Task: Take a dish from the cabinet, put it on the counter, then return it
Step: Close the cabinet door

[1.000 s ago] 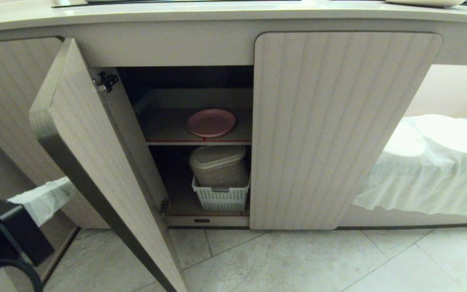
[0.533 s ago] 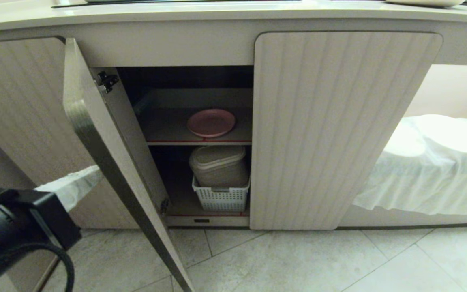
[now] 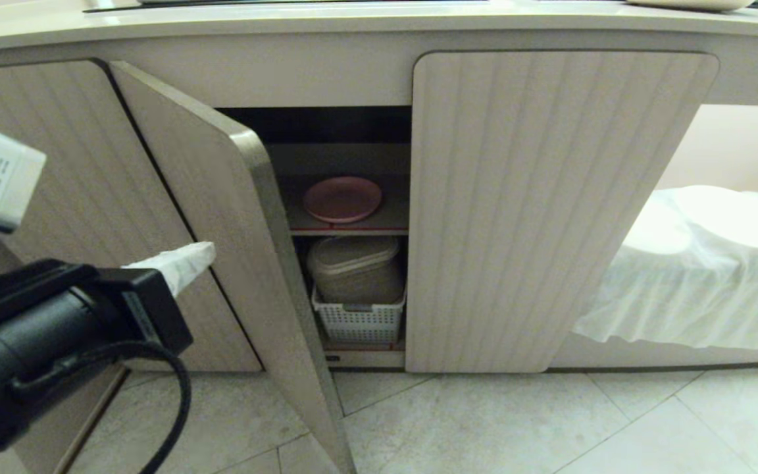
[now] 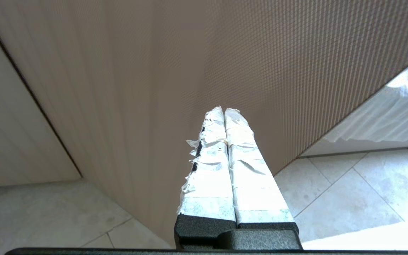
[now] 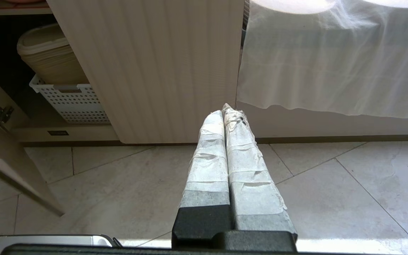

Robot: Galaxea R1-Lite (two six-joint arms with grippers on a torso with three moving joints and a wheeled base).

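Pink and matte, the dish (image 3: 343, 199) lies on the upper shelf (image 3: 353, 227) inside the cabinet (image 3: 550, 210), below the counter (image 3: 353, 20). Its left door (image 3: 234, 250) stands half open, with the left pincer (image 3: 204, 252), clenched and empty, pressed against its fluted outer face. Parked low above the floor (image 5: 331, 184), the right pincer (image 5: 226, 110) is clenched too.

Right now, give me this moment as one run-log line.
left gripper: jaws shut, against open cabinet door | dish: on upper shelf | right gripper: shut, idle
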